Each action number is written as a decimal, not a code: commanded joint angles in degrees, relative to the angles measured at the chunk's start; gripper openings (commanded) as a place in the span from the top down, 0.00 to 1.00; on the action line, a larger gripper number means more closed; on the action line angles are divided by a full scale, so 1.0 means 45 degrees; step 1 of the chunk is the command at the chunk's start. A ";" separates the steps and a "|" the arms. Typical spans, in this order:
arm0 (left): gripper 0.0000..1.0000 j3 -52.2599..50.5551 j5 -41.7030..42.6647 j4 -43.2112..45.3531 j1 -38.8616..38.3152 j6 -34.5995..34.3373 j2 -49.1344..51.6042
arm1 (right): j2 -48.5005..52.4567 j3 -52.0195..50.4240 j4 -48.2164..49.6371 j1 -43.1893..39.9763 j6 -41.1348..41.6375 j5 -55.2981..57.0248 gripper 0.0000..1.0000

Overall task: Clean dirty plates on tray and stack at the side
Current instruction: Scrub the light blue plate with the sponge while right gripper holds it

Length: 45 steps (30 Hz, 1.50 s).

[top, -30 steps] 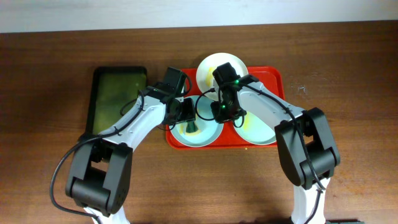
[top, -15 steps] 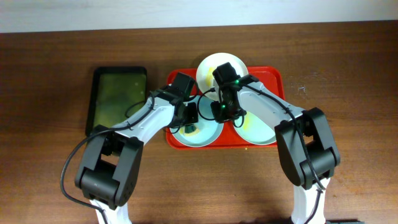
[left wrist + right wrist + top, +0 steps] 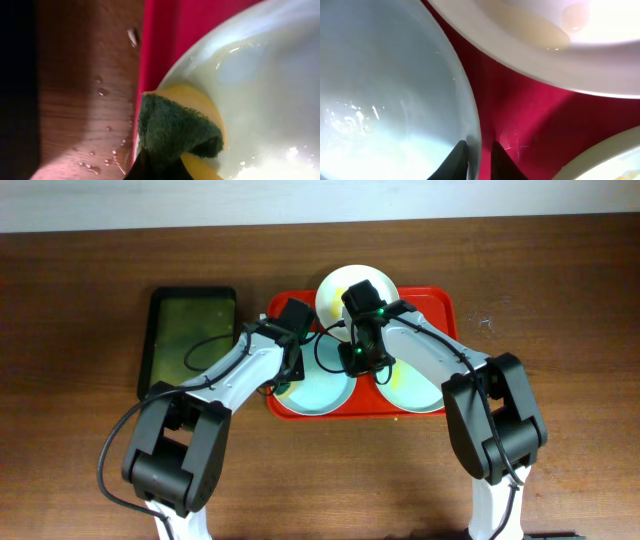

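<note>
An aqua plate (image 3: 322, 392) lies at the tray's (image 3: 438, 302) front left. The left claw (image 3: 152, 169) is clamped on a sponge (image 3: 175, 130), which presses on that plate's left rim at the tray's left edge. The right claw (image 3: 479, 159), nearly closed, straddles the plate's opposite rim. A yellow-smeared plate (image 3: 416, 394) sits front right, and a white plate (image 3: 332, 290) sits at the tray's back.
</note>
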 commanded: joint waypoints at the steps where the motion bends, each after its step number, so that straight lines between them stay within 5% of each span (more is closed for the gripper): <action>1: 1.00 0.1039 0.0835 -0.0005 0.0112 0.0209 0.0160 | 0.0049 0.0092 0.0029 0.0063 0.0136 0.0180 0.83; 4: 1.00 0.1015 0.4410 0.0913 0.0097 0.0209 0.0233 | 0.0049 0.0092 0.0063 0.0068 0.0136 0.0175 0.83; 8: 1.00 0.1010 0.4585 0.1200 0.0049 0.0204 0.0763 | 0.0049 0.0092 0.0058 0.0068 0.0136 0.0175 0.83; 17: 1.00 0.1015 -0.0573 -0.0350 0.0194 0.0204 0.1588 | 0.0049 0.0092 0.0029 0.0068 0.0136 0.0180 0.83; 24: 1.00 0.2123 -0.0923 -0.2021 0.0243 0.0204 0.1088 | 0.0049 0.0092 0.0073 0.0068 0.0136 0.0185 0.84; 30: 1.00 0.2108 0.4391 -0.1511 0.0180 0.1039 0.0899 | 0.0049 0.0092 0.0107 0.0068 0.0136 0.0180 0.84; 34: 1.00 0.1292 0.4643 -0.0607 0.0024 0.1078 0.0918 | 0.0049 0.0092 0.0073 0.0068 0.0136 0.0180 0.84; 45: 1.00 0.0646 -0.1972 -0.1656 0.0029 0.1064 0.0865 | 0.0049 0.0092 0.0019 0.0068 0.0136 0.0180 0.90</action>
